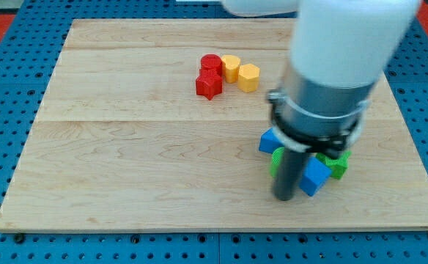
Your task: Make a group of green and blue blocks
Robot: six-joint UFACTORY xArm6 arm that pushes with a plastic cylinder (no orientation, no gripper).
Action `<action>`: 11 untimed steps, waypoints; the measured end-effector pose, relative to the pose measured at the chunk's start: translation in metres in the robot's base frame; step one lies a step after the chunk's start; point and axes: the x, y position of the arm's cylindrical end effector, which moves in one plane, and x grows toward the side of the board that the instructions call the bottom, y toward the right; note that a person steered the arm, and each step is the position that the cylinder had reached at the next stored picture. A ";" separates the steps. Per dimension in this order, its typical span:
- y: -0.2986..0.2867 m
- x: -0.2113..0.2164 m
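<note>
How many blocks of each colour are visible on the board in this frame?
Red: 2, and
Yellow: 2, and
Blue: 2, and
Green: 2, and, partly hidden by the arm
Total: 8

two red blocks (pixel 209 76), two yellow blocks (pixel 240 72), two blue blocks (pixel 315 175), two green blocks (pixel 338 164)

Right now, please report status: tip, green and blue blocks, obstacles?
My tip beside blue block. Green blocks and blue blocks clustered, partly hidden. Red, yellow blocks apart.
</note>
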 end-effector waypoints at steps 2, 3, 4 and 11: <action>-0.022 -0.030; -0.019 -0.032; -0.003 -0.032; 0.024 -0.096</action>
